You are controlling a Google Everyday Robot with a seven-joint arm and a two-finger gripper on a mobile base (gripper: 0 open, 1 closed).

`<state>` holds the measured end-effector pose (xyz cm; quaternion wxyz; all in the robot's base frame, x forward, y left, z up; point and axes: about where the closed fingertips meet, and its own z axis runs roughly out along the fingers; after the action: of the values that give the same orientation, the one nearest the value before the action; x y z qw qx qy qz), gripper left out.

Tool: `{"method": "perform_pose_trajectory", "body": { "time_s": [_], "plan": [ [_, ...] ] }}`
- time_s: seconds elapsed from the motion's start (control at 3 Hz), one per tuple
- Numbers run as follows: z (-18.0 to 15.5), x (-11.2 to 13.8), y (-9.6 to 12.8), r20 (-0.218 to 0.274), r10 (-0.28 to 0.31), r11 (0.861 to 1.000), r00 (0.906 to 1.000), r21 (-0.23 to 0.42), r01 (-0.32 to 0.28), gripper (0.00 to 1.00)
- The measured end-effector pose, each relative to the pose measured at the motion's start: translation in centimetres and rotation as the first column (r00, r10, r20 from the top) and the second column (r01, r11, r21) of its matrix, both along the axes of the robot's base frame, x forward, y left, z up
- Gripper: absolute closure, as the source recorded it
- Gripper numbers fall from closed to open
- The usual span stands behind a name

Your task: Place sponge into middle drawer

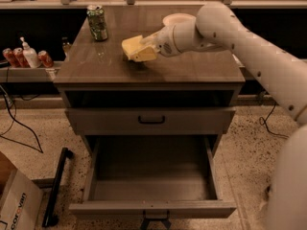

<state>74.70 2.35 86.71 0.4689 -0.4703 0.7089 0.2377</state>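
The pale yellow sponge [136, 49] is held just above the cabinet's countertop [96, 63], near its middle. My gripper [146, 47] is shut on the sponge, reaching in from the right on the white arm. The middle drawer [152, 176] is pulled wide open below, a deep grey box with nothing in it. It lies below and in front of the sponge.
A green soda can [97, 22] stands at the counter's back left. A white bowl [175, 19] sits behind the arm. A shallower shut drawer with a black handle [151, 120] is above the open one. Bottles [26, 56] on a left shelf; a cardboard box [17, 205] on the floor.
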Motion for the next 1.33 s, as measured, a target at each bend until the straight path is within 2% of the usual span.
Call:
{"method": "perform_pose_trajectory", "body": {
  "time_s": [0.33,0.67,1.0,1.33],
  "plan": [
    [2.3,-3.0,-1.9,0.054,0.051,0.999,0.9972,0.009,-0.051,1.00],
    [4.2,-7.5,-3.4,0.115,0.138,0.990,0.9838,0.003,-0.139,1.00],
    [5.1,-12.7,-5.3,0.128,0.202,0.979,0.9711,-0.013,-0.202,1.00],
    [5.2,-18.1,-6.7,0.108,0.269,0.963,0.9571,-0.004,-0.270,1.00]
  ]
}}
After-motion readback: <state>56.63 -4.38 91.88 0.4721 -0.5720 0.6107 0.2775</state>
